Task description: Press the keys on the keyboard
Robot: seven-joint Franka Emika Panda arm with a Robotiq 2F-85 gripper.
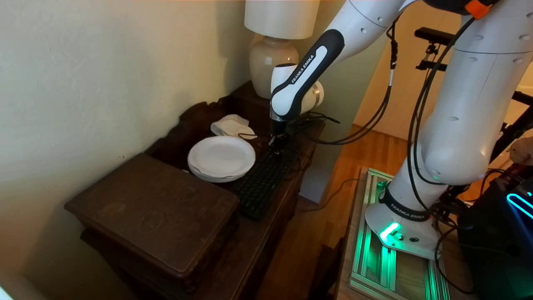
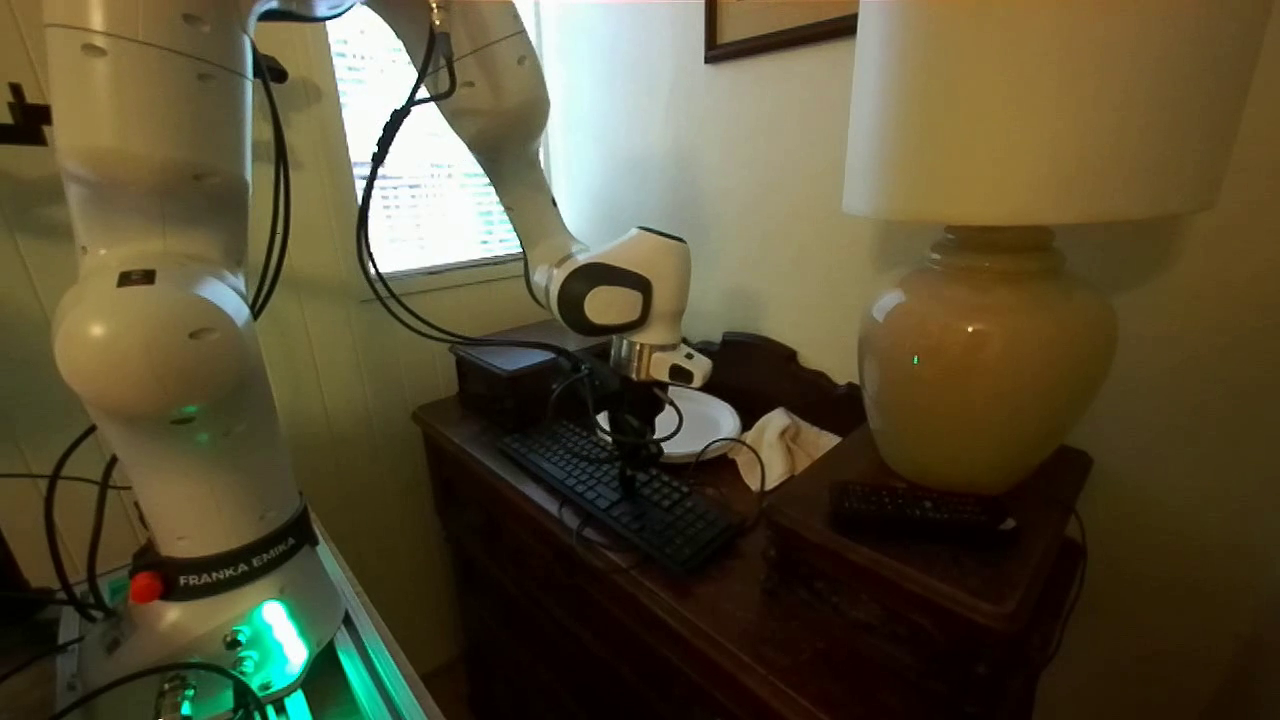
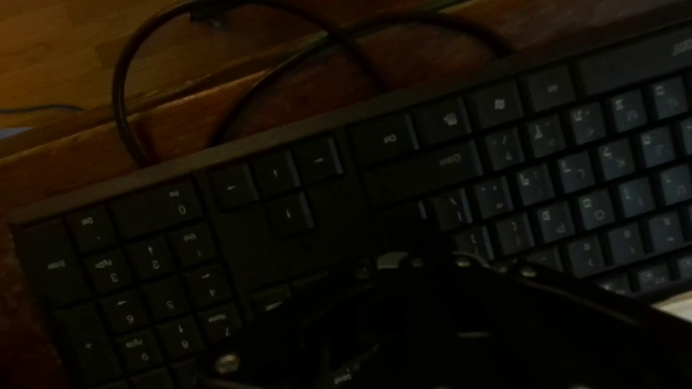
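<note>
**Clenched black jointed claw (image 3: 419, 240) over long black rectangular keyboard (image 1: 266, 180)**

The keyboard lies flat on the dark brown wooden table (image 1: 250, 246), near mid-frame in both exterior views, presumably so its small dark keys (image 3: 492, 197) face upward. The claw grips nothing visible, likely clenched to make one narrow poking tip; contact is unclear. One keyboard, one claw, one cream ceramic lamp (image 2: 985, 350), one black remote control (image 2: 915, 512); the stacked round white plates (image 1: 221, 157) sit too close to count.

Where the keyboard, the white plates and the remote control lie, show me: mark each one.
Keyboard (image 2: 600, 482), in an exterior view: its top, near the middle.
White plates (image 1: 221, 156), in an exterior view: bare middle of the uppermost.
Remote control (image 2: 918, 513), in an exterior view: middle of its button side.
</note>
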